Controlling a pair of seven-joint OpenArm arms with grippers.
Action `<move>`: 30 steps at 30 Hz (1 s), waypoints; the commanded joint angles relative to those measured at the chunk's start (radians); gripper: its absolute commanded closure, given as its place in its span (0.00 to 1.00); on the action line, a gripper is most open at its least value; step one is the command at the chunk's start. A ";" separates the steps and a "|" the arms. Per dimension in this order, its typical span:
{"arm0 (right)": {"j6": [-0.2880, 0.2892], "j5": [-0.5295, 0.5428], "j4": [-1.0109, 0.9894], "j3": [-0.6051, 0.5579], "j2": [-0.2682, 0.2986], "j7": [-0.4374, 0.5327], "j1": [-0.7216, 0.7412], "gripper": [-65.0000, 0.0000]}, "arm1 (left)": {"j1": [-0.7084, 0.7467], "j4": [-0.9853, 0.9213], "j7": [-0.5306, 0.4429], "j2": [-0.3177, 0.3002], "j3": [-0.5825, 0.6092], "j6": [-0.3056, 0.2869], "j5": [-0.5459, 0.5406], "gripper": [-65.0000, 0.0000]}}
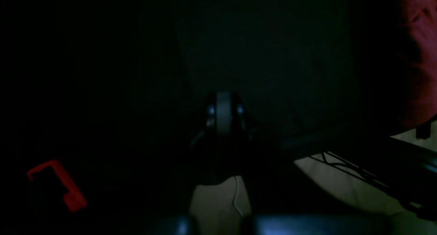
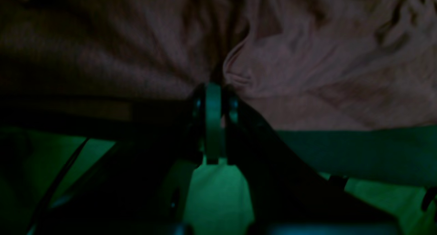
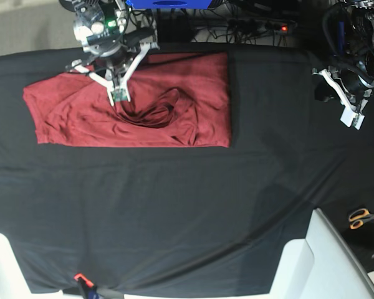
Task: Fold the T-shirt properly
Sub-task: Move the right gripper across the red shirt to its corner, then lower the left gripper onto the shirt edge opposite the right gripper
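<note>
Toward the black-draped table's [image 3: 174, 205] far-left corner — right gripper [image 3: 119, 96] pinched on the wrinkled maroon knit T-shirt [image 3: 193, 93], long axis left-right — left gripper [image 3: 352, 118] closed, idle, well apart.

base view is bright and evenly lit, pretty sharp. both wrist views are super dim and murky; the right one has a green tint below, and the t-shirt [image 2: 307, 57] looks soft and blurry.
</note>
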 commanded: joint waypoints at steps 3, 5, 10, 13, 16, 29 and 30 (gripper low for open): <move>-0.003 -0.004 0.014 -0.002 -0.014 0.015 -0.001 0.97 | -0.004 0.013 -0.015 -0.016 -0.008 -0.008 -0.014 1.00; -0.003 -0.004 0.020 -0.001 -0.019 0.015 -0.010 0.92 | -0.004 0.013 -0.015 -0.016 -0.008 -0.008 -0.014 1.00; -0.003 -0.004 0.022 0.002 -0.025 0.013 -0.012 0.66 | -0.004 0.013 -0.015 -0.016 -0.008 -0.008 -0.014 1.00; -0.023 -0.004 0.023 0.002 -0.026 0.012 -0.012 0.57 | -0.004 0.013 -0.015 -0.016 -0.010 -0.008 -0.014 1.00; -0.144 -0.006 0.073 0.001 -0.019 0.009 -0.012 0.57 | -0.003 0.013 -0.015 -0.028 -0.006 -0.008 -0.014 1.00; -0.008 -0.007 0.134 -0.341 0.124 0.018 0.126 1.00 | 0.011 0.019 -0.010 -0.049 0.023 -0.008 -0.014 1.00; -0.008 -0.006 0.125 -0.338 0.121 0.007 0.128 0.99 | 0.022 0.028 -0.010 -0.046 0.058 -0.008 -0.020 1.00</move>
